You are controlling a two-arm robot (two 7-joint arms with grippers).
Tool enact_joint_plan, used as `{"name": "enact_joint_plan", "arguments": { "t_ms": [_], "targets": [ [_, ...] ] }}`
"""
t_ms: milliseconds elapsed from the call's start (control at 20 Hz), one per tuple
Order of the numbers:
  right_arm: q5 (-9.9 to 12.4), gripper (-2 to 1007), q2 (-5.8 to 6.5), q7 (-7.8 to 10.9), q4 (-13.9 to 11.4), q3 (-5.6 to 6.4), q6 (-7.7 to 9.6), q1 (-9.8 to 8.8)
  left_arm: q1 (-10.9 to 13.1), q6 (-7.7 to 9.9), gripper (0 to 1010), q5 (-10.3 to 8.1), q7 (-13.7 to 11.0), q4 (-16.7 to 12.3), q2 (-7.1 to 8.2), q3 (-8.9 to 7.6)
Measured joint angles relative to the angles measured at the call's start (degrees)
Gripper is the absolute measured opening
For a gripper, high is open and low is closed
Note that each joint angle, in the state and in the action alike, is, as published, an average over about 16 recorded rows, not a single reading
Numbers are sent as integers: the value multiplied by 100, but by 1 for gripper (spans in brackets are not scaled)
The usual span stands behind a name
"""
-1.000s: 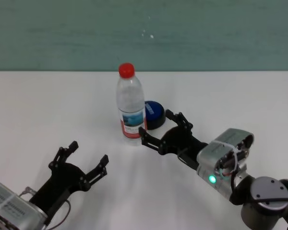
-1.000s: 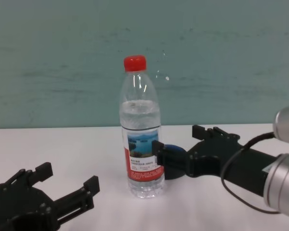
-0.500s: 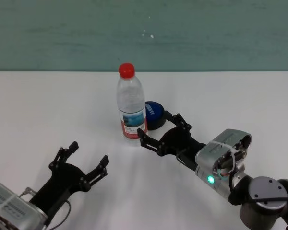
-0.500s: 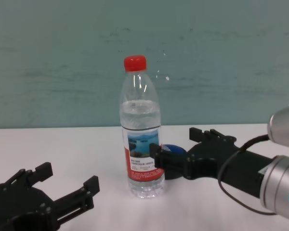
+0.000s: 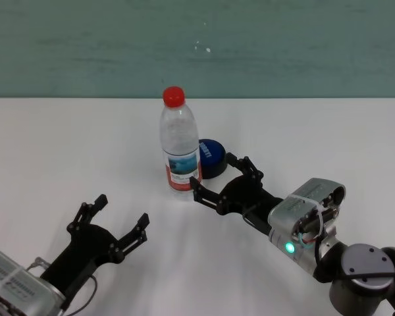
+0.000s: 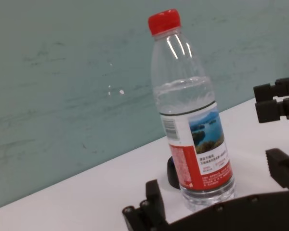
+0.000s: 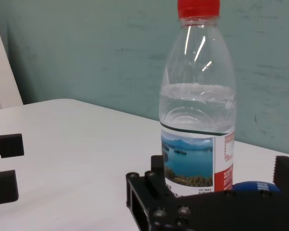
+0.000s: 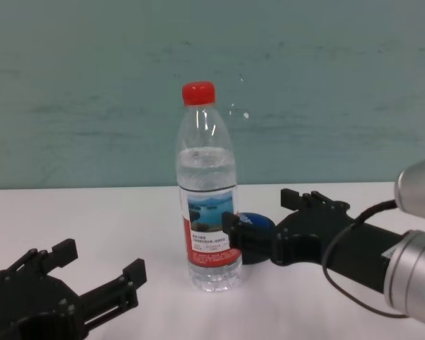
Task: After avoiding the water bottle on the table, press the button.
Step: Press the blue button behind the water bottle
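1. I see the water bottle (image 5: 180, 145) standing upright near the middle of the white counter (image 5: 66, 145), red cap on, partly filled with clear water, its lake-picture label facing me.
2. The button (image 5: 211, 157), a low blue dome on a black base, sits just behind the bottle on its right side in the head view; whether the two touch I cannot tell. From the chest view the bottle and my right arm cover most of it, and only a sliver of blue shows.
3. My right end effector (image 5: 222, 179) reaches in from the lower right, low over the counter, with its fingers spread wide. One fingertip (image 5: 196, 183) lies right by the bottle's label on the near side of the button; the other (image 5: 231, 158) lies at the button's right edge. I cannot tell whether either tip touches anything.
4. In the right wrist view the bottle fills the middle and the blue dome peeks out beside the black finger bracket.
5. My left end effector (image 5: 120, 218) rests low over the near left of the counter, well apart from the bottle, with its fingers spread and nothing between them.
6. Behind the counter runs a teal wall (image 5: 283, 46).
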Motion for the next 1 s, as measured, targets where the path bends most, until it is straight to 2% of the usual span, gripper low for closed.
{"name": "enact_joint_plan", "arguments": {
  "t_ms": [500,1000],
  "targets": [
    [20,1004,40,17,-16,43,5,-19,0,0,1000,0,0,0,0,0],
    [117,1004,168,22,-59,237,11,-65,0,0,1000,0,0,0,0,0]
  ]
}}
